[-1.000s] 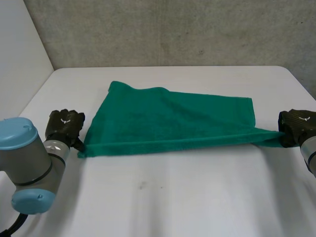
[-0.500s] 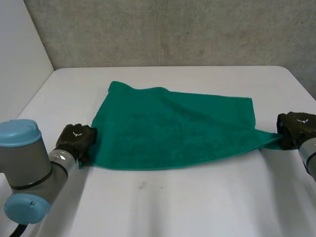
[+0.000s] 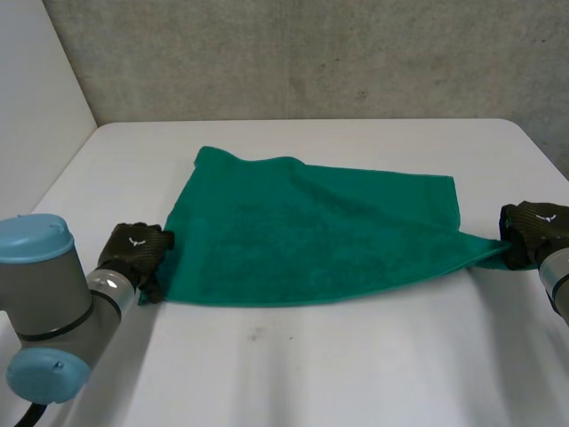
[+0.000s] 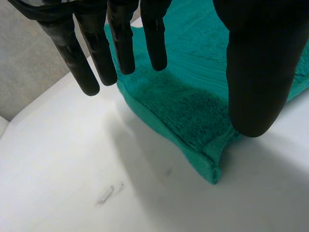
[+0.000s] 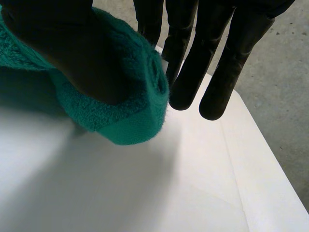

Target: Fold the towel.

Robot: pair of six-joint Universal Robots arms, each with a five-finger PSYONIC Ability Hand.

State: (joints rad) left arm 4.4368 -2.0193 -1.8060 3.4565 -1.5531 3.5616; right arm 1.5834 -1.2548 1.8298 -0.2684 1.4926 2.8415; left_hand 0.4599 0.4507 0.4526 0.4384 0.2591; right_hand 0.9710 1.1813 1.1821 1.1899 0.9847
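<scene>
Fingers straight, the left hand (image 3: 133,250) had dropped the green terry towel (image 3: 311,231) flat; the right hand (image 3: 533,228) apparently still pinched a corner, fold unmade.

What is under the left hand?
A corner of the towel lies on the table beneath the left hand, whose straight fingers do not grip it. Whatever lies beneath the towel itself is covered.

The robot's black left hand (image 3: 133,252) and black right hand (image 3: 532,231), each bearing a small white emblem (image 3: 138,238), end a rounded grey left arm (image 3: 49,302) capped in light blue and a grey right arm (image 3: 558,277).
</scene>
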